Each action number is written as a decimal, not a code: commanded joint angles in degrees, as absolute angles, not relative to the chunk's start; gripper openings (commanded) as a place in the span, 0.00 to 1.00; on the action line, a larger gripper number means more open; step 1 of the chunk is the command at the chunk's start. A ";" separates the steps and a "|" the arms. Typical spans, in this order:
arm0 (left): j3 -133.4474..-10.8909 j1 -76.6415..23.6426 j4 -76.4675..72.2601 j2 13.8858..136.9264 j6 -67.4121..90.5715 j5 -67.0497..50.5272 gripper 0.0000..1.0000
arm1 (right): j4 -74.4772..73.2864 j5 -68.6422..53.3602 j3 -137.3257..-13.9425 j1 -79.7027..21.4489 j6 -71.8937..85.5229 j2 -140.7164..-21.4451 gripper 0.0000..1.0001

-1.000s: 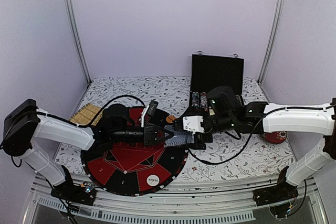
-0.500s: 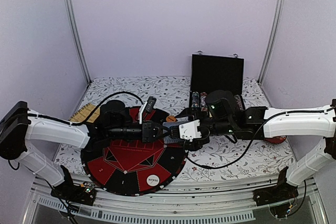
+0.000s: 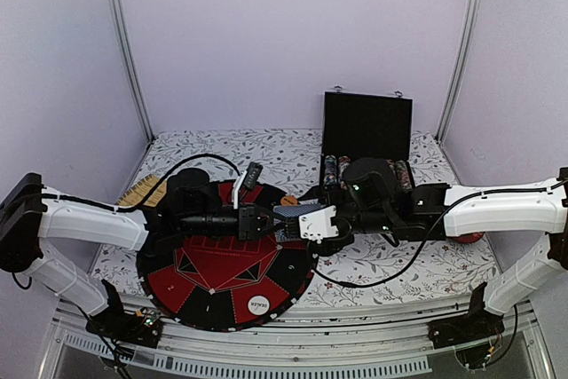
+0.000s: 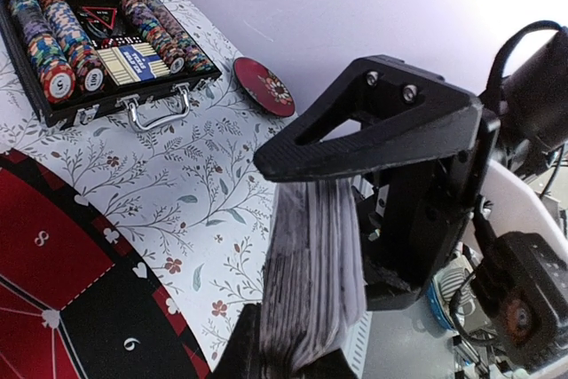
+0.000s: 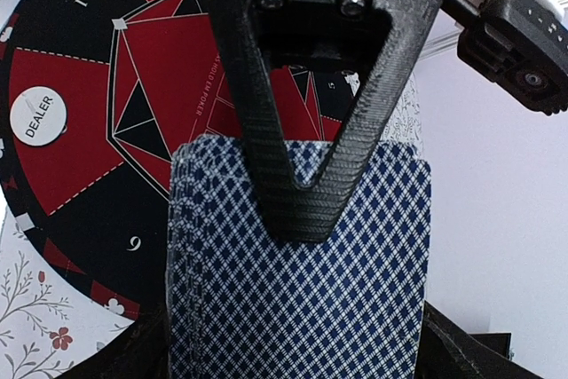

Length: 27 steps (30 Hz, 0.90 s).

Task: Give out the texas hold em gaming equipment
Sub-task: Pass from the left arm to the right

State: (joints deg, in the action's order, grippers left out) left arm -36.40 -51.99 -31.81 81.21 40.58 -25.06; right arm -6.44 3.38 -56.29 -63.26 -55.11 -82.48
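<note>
Over the right side of the round mat [image 3: 200,281], my two grippers meet nose to nose around the deck [image 5: 355,290]. The left gripper [image 3: 269,222] is clamped tight on it. In the left wrist view I see the cards edge-on, their lower end pinched in its jaws. The deck hangs in the air near the mat's right rim, its blue diamond backs facing the right wrist camera.

The right gripper [image 3: 306,226] has its jaws spread wide, one on either side of the deck. A finger [image 5: 306,130] of the left gripper crosses in front of the card backs. From the left wrist, a finger of the right gripper seems to sit right at the deck's end. I cannot tell whether the right jaws press on the cards or only bracket them.

The DEALER disc [image 3: 258,303] lies flat on the mat close to its near edge, well apart from the deck. An orange disc [image 3: 287,201] sits at the mat's far edge, just beyond the grippers. Behind the right arm, the case [image 3: 366,126] stands open on the table [image 3: 399,264], with rows of chips [image 4: 53,51] in it. A red disc [image 4: 264,86] lies on the table to the right of the case.
</note>
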 commanded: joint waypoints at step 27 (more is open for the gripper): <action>-39.44 -51.53 -25.90 81.05 38.51 -26.00 0.25 | -6.05 3.07 -59.27 -62.11 -51.34 -86.09 0.49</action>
State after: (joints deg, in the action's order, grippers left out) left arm -36.84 -51.03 -28.16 81.32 40.27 -25.30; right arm -6.76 4.12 -57.49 -62.83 -53.08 -85.60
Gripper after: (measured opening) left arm 0.219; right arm 0.545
